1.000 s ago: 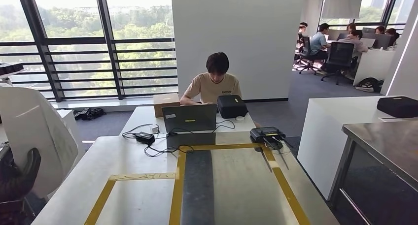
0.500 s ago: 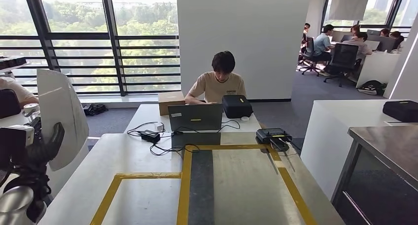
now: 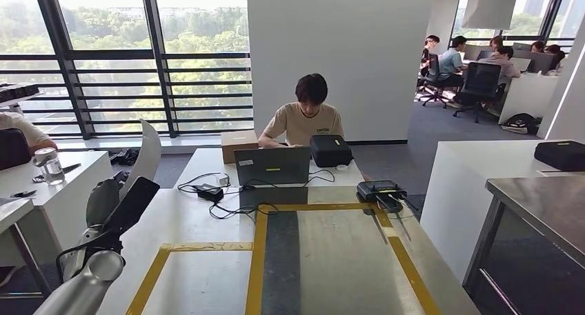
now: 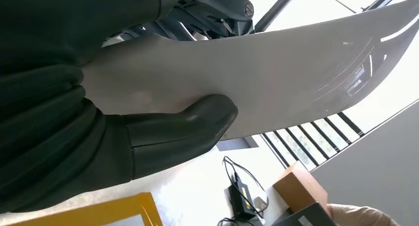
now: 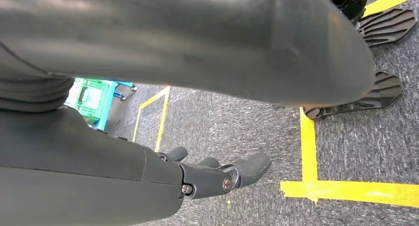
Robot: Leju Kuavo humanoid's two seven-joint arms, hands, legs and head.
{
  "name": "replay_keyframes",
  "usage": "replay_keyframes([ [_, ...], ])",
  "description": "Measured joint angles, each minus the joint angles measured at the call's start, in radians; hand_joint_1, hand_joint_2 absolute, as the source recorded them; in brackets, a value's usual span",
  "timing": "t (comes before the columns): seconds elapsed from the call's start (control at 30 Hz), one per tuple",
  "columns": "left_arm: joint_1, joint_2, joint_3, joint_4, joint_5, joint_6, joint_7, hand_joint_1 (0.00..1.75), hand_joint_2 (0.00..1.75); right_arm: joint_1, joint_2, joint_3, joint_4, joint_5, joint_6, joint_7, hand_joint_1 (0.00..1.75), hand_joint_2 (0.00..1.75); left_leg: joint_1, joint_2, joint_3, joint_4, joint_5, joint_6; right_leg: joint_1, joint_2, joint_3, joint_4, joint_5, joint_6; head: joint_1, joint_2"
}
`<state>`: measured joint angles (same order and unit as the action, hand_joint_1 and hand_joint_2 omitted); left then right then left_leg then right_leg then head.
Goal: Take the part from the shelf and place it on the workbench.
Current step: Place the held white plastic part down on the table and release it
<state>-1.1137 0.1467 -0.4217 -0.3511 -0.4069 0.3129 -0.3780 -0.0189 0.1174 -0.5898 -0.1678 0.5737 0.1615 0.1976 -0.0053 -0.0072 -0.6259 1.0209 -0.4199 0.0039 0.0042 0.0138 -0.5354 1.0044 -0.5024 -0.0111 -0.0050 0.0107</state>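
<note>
carry step: my left hand (image 3: 127, 208) grips the white part (image 3: 148, 156) at nine o'clock, beside the tabletop (image 3: 207, 273). right hand (image 5: 217, 174) hangs loose, holding nothing. next, i judge, swing it over the tabletop and lower.

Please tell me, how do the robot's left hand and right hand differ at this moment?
The left hand grips the white part, its thumb pressed on the panel's face; the right hand holds nothing, its fingers loosely extended. The left hand is raised beside the workbench, while the right hand hangs over the grey carpet with yellow tape lines. Both are dark grey.
</note>
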Motion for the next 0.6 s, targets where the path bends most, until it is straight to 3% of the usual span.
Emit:
replay_keyframes([
  [0.17, 0.056, -0.038, -0.163, 0.043, -0.284, 0.034, 0.072, 1.75, 1.75, 0.002, -0.001, -0.005, 0.000, 0.015, 0.011, 0.000, 0.00, 0.00, 0.000, -0.002, 0.001, 0.000, 0.000, 0.000, 0.000, -0.002, 0.002, 0.000, -0.001, 0.000, 0.000, 0.000],
  [0.33, 0.153, -0.059, -0.376, 0.075, -0.468, -0.015, 0.121, 1.75, 1.75, 0.011, -0.001, -0.015, 0.000, -0.002, 0.015, 0.000, 0.00, 0.00, 0.000, 0.000, 0.001, -0.001, 0.000, 0.000, 0.000, -0.001, 0.001, 0.000, -0.001, 0.000, 0.000, 0.000],
  [0.5, 0.188, -0.060, -0.462, 0.095, -0.490, -0.076, 0.161, 1.75, 1.75, 0.021, 0.000, -0.021, 0.000, 0.003, 0.033, 0.000, 0.00, 0.00, 0.000, 0.000, 0.001, -0.001, 0.000, 0.000, 0.000, 0.000, 0.001, 0.000, -0.001, 0.000, 0.000, 0.000],
  [0.6, 0.195, -0.037, -0.481, 0.105, -0.499, -0.122, 0.211, 1.75, 1.75, 0.021, 0.000, -0.021, 0.000, 0.011, 0.034, 0.000, 0.00, 0.00, 0.000, 0.000, 0.001, -0.002, 0.000, -0.001, 0.000, 0.000, 0.000, 0.001, -0.001, 0.000, 0.000, 0.000],
])
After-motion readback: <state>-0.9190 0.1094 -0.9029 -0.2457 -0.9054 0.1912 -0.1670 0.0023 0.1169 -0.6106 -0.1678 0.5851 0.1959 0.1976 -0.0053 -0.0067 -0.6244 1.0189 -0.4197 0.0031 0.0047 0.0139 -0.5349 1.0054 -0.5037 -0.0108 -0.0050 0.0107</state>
